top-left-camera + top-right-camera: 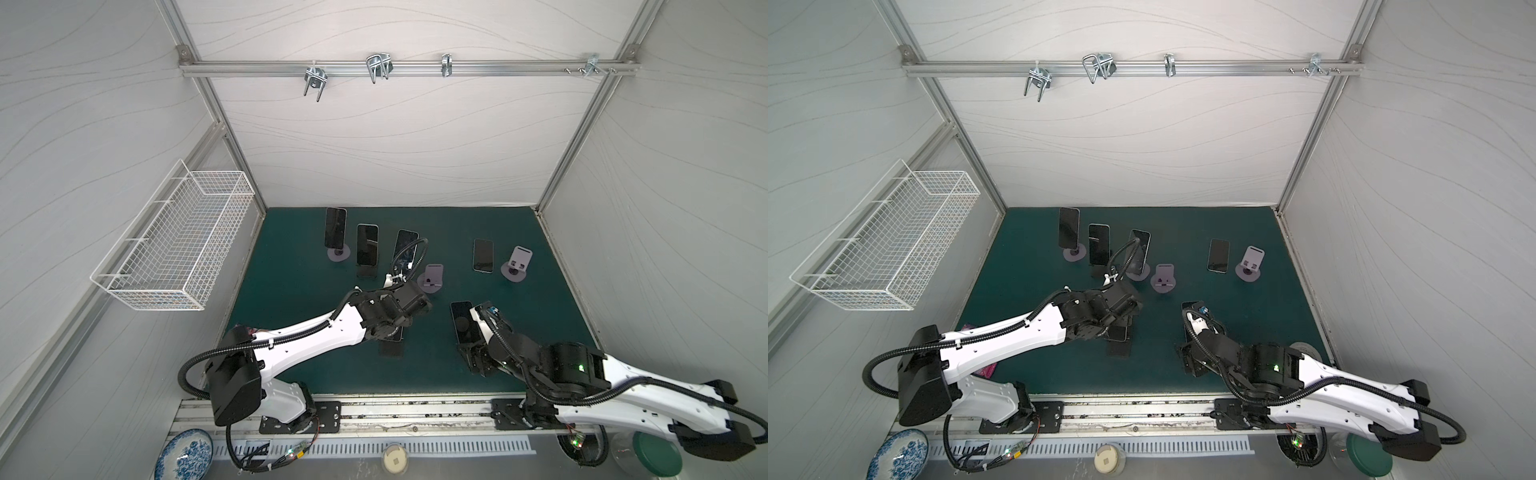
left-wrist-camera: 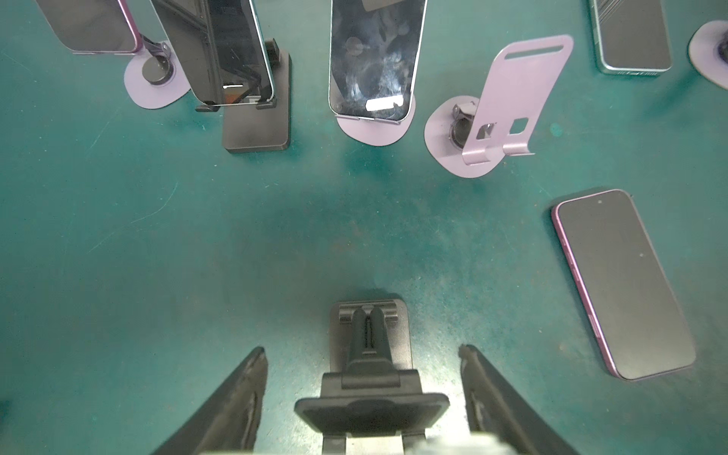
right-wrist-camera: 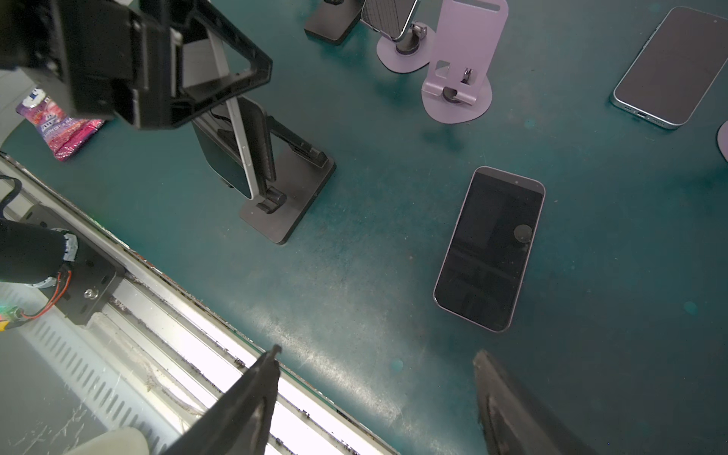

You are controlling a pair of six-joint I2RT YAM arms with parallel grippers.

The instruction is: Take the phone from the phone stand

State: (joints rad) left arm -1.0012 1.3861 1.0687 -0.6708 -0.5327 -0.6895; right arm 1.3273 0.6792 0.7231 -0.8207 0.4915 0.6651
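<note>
Nearest us, the right gripper (image 3: 376, 354) hangs open and empty over the front edge of the green mat (image 3: 354, 275), just short of a purple phone (image 3: 490, 248) lying flat. A little further in, the left gripper (image 2: 360, 348) is open around the upper end of the phone (image 3: 242, 145), a finger at each long edge. The phone's lower end sits at the lip of the black stand (image 3: 291, 197), so we judge the grasp and the lift-out not yet done. Beyond are an empty lilac stand (image 2: 512, 98) and a second lilac stand (image 1: 519, 258) beside a second flat phone (image 1: 483, 255), so two look already cleared. At the back, a row of three phones (image 1: 367, 245) waits on stands.
</note>
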